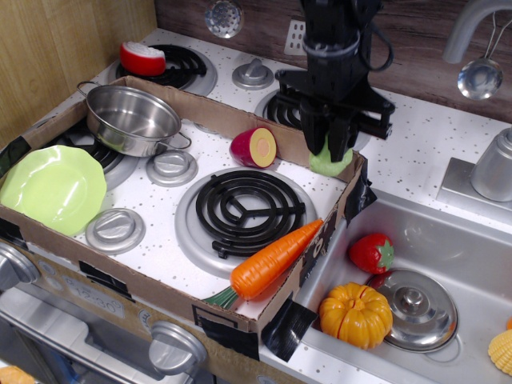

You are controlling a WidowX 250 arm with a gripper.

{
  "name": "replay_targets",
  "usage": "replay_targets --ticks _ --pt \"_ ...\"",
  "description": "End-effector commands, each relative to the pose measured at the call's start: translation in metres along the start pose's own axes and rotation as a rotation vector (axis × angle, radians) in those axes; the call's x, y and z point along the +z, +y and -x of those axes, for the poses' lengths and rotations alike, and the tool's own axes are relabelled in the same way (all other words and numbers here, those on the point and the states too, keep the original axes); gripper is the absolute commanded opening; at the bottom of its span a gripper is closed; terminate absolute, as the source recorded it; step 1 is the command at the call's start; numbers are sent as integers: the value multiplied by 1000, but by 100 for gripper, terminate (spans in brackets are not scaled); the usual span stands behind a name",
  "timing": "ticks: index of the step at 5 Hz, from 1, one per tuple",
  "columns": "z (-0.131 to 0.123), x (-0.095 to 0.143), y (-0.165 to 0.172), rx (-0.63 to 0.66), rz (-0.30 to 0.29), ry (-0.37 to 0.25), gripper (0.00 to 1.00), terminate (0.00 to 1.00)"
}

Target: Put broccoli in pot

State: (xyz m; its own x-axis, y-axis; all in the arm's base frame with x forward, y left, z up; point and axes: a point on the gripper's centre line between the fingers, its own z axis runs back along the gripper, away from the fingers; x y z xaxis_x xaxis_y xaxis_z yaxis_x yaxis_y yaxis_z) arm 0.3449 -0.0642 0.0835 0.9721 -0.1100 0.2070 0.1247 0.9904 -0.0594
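Broccoli [329, 162] is pinched by its stem between the gripper's [330, 146] fingers, head hanging down over the cardboard box's [264, 308] back right corner — well apart from the pot [133, 118], which sits at the far left by the green plate [50, 187].

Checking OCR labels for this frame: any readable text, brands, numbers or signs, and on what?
None readable.
Front flap of the cardboard box: faint printed marks, too washed out to read.
Box's right wall, beside the carrot: a dark printed patch, too blurred to read.
Pot, broccoli held in the gripper fingers, and toy foods: no lettering visible.
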Motion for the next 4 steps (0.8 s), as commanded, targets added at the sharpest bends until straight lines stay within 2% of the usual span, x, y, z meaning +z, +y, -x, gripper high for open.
replay_targets --ticks 1,2,3,4 --pt "13 27 29 33 -107 -48 0 0" --pt "23 25 71 26 -183 -30 0 0" --pt "32 22 113 51 -229 5 0 0" --pt "41 21 157 70 -263 4 0 0"
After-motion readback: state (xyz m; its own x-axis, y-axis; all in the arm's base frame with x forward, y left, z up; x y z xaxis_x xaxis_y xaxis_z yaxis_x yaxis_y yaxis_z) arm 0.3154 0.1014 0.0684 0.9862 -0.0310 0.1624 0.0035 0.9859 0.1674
